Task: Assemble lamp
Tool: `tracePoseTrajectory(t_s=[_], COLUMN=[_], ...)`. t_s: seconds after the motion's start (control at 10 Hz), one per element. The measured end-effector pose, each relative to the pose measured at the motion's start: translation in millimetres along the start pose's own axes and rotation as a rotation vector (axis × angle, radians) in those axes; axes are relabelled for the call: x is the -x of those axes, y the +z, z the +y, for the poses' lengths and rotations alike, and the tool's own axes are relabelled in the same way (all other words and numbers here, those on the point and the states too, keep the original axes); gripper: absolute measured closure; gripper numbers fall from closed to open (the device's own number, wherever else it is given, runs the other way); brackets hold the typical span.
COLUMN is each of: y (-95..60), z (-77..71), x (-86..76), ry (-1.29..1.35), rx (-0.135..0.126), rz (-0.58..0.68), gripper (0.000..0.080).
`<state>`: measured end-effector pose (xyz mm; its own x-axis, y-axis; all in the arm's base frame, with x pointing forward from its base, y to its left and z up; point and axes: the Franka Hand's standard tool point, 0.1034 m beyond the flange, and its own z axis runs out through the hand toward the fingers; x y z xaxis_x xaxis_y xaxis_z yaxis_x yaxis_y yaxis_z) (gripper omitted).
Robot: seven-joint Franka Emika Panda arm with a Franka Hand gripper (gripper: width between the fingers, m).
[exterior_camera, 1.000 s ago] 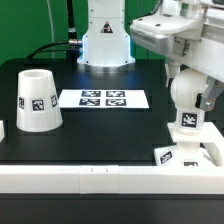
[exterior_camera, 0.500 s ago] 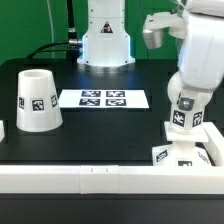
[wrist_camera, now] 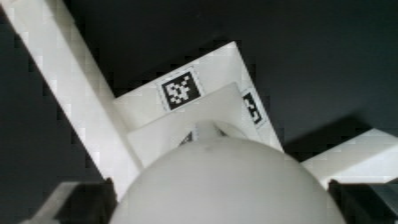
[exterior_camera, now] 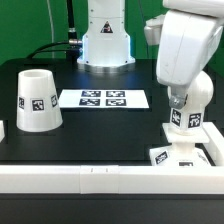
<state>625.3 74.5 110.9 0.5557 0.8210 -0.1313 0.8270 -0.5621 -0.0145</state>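
My gripper (exterior_camera: 181, 103) is shut on the white round bulb (exterior_camera: 184, 124) and holds it upright, neck down, on the flat square base (exterior_camera: 190, 156) at the exterior view's front right. In the wrist view the bulb (wrist_camera: 222, 180) fills the space between my dark fingers (wrist_camera: 64, 200), and the tagged base (wrist_camera: 196, 92) lies right under it. Whether the neck is seated in the base is hidden. The tapered cup-shaped shade (exterior_camera: 37, 100) stands mouth down at the exterior view's left, far from my gripper.
The marker board (exterior_camera: 103, 99) lies at the back middle of the black table. A low white wall (exterior_camera: 100, 178) runs along the front edge and also shows in the wrist view (wrist_camera: 71, 70), close beside the base. The robot's pedestal (exterior_camera: 104, 40) stands behind.
My arm's upper links have swung across and the wrist has turned. The bulb has stayed in my grip over the base, shifting only slightly.
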Motion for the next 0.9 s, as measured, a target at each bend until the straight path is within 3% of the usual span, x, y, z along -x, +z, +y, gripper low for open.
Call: tracePoseTrajectory(t_s=[0.4, 0.6, 0.9], y=[0.0, -0.7, -4.0], z=[-3.6, -9.4, -8.3], x=[-1.2, -3.8, -3.9], ry=[0.407, 0.637, 0.840], rx=[-0.063, -0.121, -0.130], rz=[0.033, 0.038, 0.031], gripper=[0.0223, 0.0223, 0.0223])
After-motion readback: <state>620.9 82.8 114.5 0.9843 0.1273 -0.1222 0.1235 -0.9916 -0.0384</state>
